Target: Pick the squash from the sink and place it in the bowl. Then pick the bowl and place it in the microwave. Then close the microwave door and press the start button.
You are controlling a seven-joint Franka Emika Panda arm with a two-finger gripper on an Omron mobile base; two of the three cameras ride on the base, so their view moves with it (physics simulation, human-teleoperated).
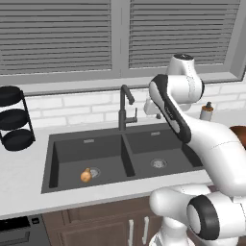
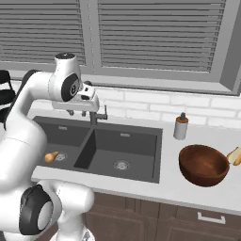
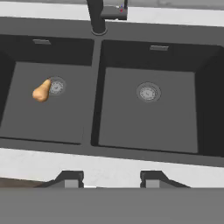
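The small tan-orange pear-shaped squash (image 3: pixel 41 91) lies on the floor of the left basin of the dark grey double-basin sink (image 3: pixel 97 144), just beside the round drain. The white arm's two-finger gripper (image 3: pixel 112 179) hangs high above the sink, over its middle, jaws parted and holding nothing. From the hand view the squash sits up and left, narrow end seemingly pointing toward the drain, though it's small here.

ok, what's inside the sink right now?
The sink has two basins. The left one holds the squash, lying beside its drain. The right one holds nothing but its drain. In the left base view the arm covers the right basin's far right corner.
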